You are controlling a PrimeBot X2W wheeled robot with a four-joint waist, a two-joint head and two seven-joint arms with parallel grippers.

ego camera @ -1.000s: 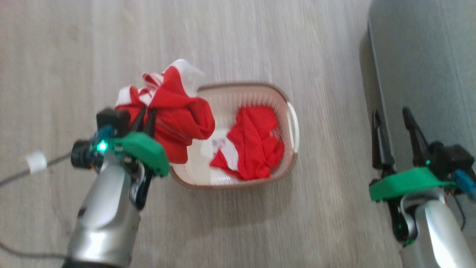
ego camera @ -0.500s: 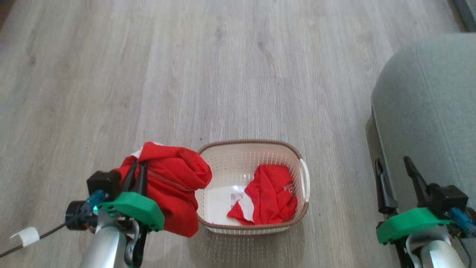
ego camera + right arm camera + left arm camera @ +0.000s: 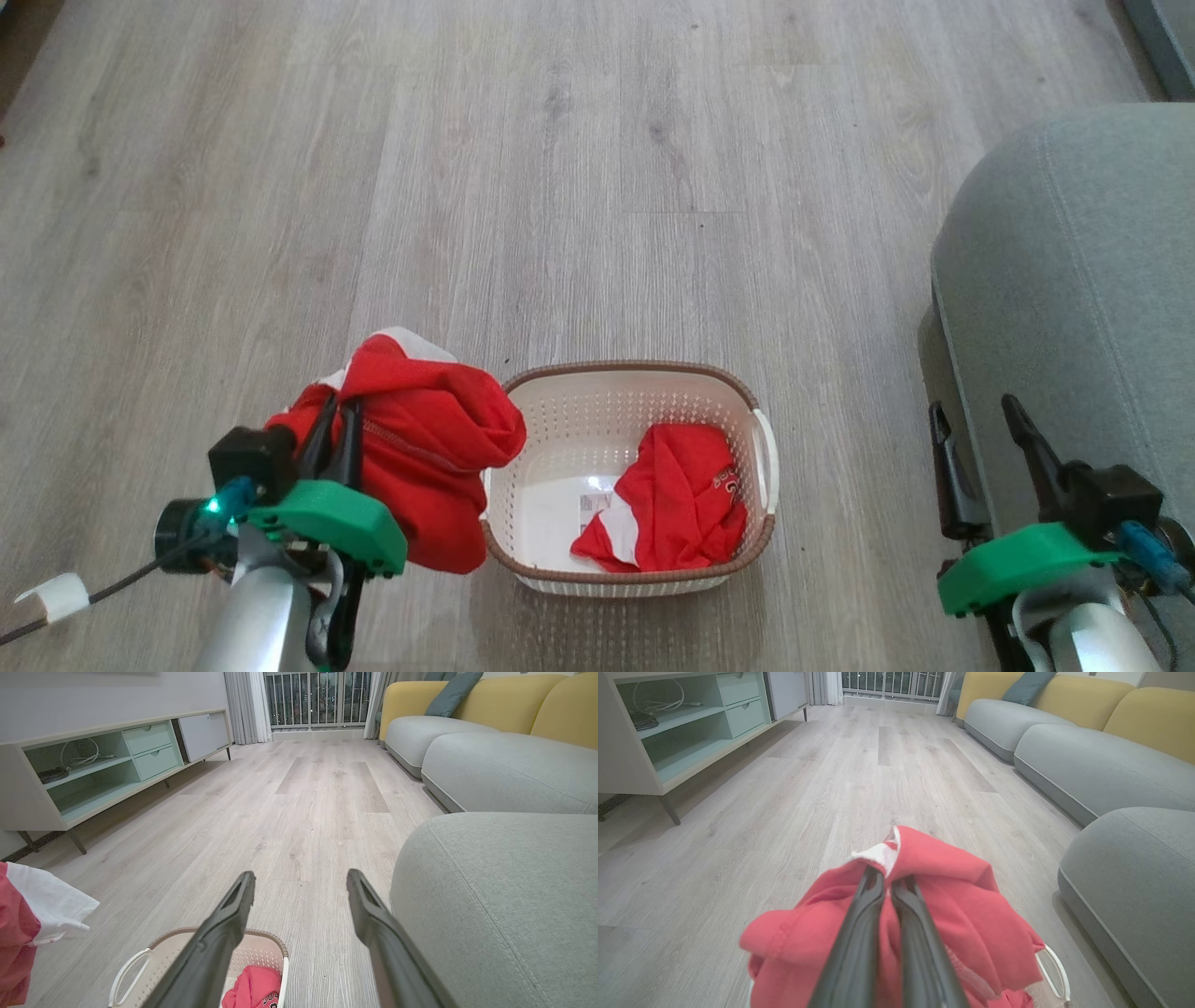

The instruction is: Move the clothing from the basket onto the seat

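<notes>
Operator: Where was the clothing (image 3: pixel 429 448)?

Observer: In two places. One red bundle with white trim hung from the left gripper (image 3: pixel 338 411), raised just left of the basket (image 3: pixel 616 370). In the head view its folds overlapped the basket's left rim, and I could not tell whether they touched it. A second red piece (image 3: pixel 677 509) lay crumpled inside the basket, toward the right wall, beside the paper label (image 3: pixel 588 509) on the bottom.

Operator: And the left gripper's grip?

Observer: It was clamped on the fabric. In the left wrist view the two dark fingers (image 3: pixel 859 933) met at their tips, with red cloth bunched around them and a scrap of white trim poking out above.

Operator: What about the right gripper (image 3: pixel 971 409)?

Observer: It held nothing. Its fingers were spread well apart and pointed up the head view along the near edge of the seat (image 3: pixel 1074 280). In the right wrist view the basket sat low behind the left finger, with the seat filling the right side.

Operator: How did the seat and the basket stand to each other?

Observer: They were apart. The grey cushion lay to the basket's right, with a strip of pale wooden floor (image 3: pixel 560 187) between them, and the basket's white handle (image 3: pixel 767 457) faced the seat.
</notes>
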